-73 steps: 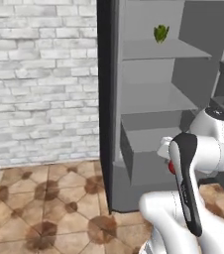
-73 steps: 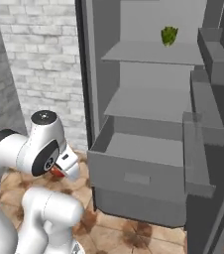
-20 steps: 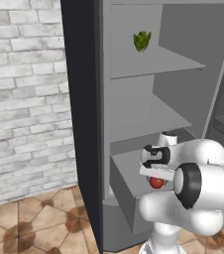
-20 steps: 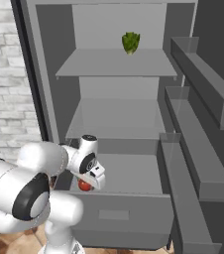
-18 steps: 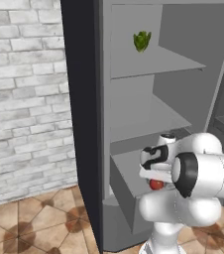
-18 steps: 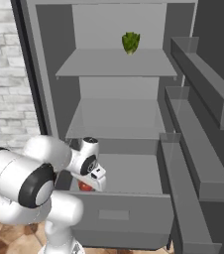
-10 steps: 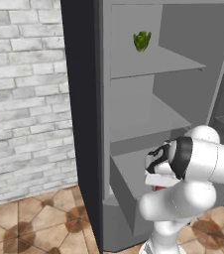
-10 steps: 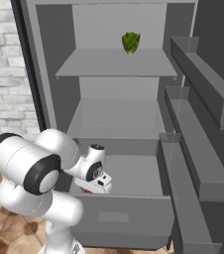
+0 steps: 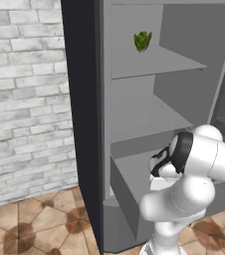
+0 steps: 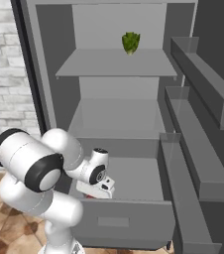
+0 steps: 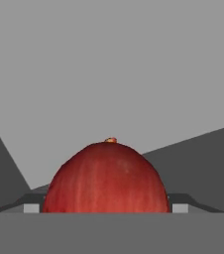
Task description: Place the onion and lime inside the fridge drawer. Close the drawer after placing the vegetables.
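The gripper (image 10: 95,192) is lowered into the open fridge drawer (image 10: 129,224), close to the drawer's front left corner as the right base view shows it. Its hand sits just behind the drawer's front panel, and a sliver of red shows beneath the hand.

In the hand view the gripper (image 11: 106,208) is closed on the onion (image 11: 106,178). The onion sits between the two dark finger tips (image 11: 32,203), one at each side of its base. It is glossy red with faint vertical streaks and a small orange nub on top. Beyond it lie the flat grey floor and darker grey walls of the drawer interior.

In the left base view the hand (image 9: 160,167) reaches over the near edge of the fridge drawer (image 9: 129,177); the wrist hides the finger tips there.

The fridge drawer is pulled out from the bottom of the fridge (image 10: 119,99). Its flat front panel faces the robot, and the bare part of its floor lies toward the back right corner.

Above the drawer are two grey shelves. A leafy green vegetable (image 10: 130,43) stands on the upper shelf (image 10: 116,64), near its back edge and right of centre. The fridge door (image 10: 198,144) stands open at the right, carrying long grey bins. A white brick wall (image 9: 25,99) and a brown tiled floor (image 9: 35,224) lie left of the fridge.
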You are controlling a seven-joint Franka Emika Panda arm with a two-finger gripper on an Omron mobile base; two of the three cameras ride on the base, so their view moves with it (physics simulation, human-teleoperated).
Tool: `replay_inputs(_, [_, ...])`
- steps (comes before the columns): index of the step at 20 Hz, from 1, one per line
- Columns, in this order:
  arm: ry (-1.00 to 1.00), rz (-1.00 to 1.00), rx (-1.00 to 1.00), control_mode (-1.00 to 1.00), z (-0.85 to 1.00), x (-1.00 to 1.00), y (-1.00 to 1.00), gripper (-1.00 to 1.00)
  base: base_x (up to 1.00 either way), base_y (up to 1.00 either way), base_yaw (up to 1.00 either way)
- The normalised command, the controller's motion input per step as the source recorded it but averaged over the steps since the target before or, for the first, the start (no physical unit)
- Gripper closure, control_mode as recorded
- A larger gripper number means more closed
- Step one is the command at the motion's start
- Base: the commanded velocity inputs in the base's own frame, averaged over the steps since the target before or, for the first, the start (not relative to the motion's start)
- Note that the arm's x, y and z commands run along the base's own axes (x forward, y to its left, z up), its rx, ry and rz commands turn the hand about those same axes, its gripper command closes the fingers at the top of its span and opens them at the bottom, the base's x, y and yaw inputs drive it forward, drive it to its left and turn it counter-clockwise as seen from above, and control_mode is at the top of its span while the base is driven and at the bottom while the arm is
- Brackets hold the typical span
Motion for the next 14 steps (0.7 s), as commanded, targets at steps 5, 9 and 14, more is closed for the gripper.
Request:
replay_inputs(5, [0.01, 0.02, 0.01, -1.0, -0.07, 0.29, 0.0, 1.0, 0.0, 0.0, 0.0])
replay_inputs(9, [-0.04, 0.0, 0.0, -1.0, -0.28, 0.03, 0.0, -1.0, 0.0, 0.0, 0.0])
replay_inputs(14, [-0.02, 0.0, 0.0, -1.0, 0.02, 0.0, 0.0, -1.0, 0.0, 0.0, 0.0])
